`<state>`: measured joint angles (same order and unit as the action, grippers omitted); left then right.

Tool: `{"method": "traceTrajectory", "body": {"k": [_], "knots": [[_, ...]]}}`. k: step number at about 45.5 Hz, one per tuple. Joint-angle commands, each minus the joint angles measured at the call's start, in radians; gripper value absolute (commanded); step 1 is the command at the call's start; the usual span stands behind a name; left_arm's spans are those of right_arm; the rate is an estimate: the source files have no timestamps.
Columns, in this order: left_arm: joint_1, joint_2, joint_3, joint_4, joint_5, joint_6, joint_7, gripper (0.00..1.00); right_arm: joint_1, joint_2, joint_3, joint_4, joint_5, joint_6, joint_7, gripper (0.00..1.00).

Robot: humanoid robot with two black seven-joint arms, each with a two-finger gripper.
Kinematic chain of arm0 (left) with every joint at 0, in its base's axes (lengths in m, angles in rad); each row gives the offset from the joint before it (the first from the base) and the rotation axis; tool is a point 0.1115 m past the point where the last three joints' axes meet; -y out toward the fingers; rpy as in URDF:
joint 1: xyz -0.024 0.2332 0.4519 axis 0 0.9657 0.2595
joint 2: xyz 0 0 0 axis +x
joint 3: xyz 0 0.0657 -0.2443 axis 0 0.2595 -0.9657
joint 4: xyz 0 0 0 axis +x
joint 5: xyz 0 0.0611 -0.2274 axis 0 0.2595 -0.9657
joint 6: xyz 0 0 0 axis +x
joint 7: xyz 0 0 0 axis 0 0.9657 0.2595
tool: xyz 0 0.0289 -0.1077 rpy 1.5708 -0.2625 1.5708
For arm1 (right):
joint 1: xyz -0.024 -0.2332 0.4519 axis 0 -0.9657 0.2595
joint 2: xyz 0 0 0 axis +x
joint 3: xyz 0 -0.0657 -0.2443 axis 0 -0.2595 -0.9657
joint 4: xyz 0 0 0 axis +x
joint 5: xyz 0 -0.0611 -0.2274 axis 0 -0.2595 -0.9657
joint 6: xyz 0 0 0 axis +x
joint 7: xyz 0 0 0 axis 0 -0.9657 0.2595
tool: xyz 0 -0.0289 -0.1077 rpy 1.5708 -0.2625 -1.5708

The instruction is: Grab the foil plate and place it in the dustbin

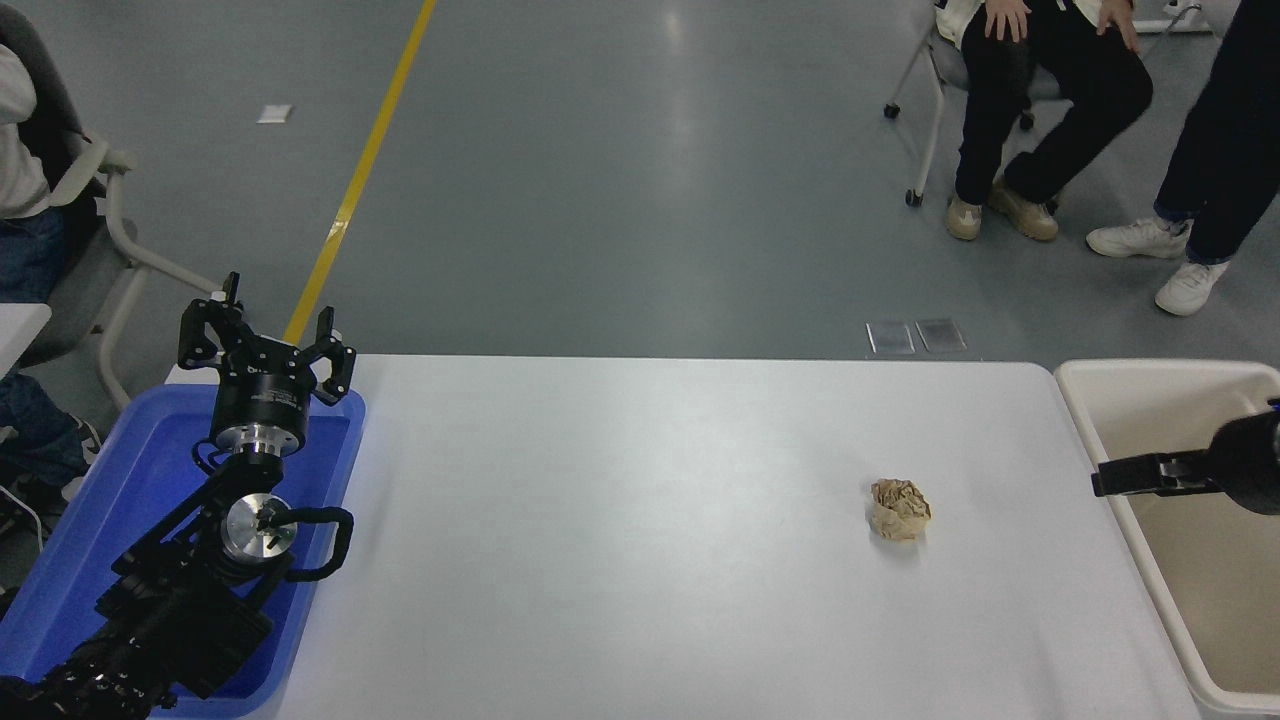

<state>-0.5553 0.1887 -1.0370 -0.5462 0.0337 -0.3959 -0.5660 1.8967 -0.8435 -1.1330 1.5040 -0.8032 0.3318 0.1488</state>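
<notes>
The foil plate does not show anywhere in the head view. The cream-beige dustbin (1090, 420) stands at the table's right end, and the part of its inside that I can see holds nothing. My right gripper (1103, 478) comes in from the right edge and points left. It hangs over the dustbin's left rim with nothing seen in it. My left gripper (265, 340) is parked at the lower left over the blue tray, open and empty.
A small crumpled brown paper ball (900, 509) lies on the white table (620, 520), left of the dustbin. A blue plastic tray (120, 500) sits under the left arm. People sit and stand beyond the table's far right; another sits at the far left.
</notes>
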Motion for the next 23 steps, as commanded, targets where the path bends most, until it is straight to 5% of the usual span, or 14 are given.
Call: {"method": "traceTrajectory", "body": {"k": [1,12,23], "knots": [[0.001,0.0,0.0,0.0,-0.001,0.0,0.0,0.99,0.309,0.17,-0.136,0.186,0.246,0.176,0.005,1.0],[0.001,0.0,0.0,0.0,0.0,0.0,0.0,0.99,0.456,0.363,-0.119,0.209,0.479,0.274,0.005,1.0],[0.003,0.0,-0.002,0.0,-0.001,0.002,0.0,0.99,0.574,0.457,-0.076,0.219,0.587,0.366,0.001,1.0]]}}
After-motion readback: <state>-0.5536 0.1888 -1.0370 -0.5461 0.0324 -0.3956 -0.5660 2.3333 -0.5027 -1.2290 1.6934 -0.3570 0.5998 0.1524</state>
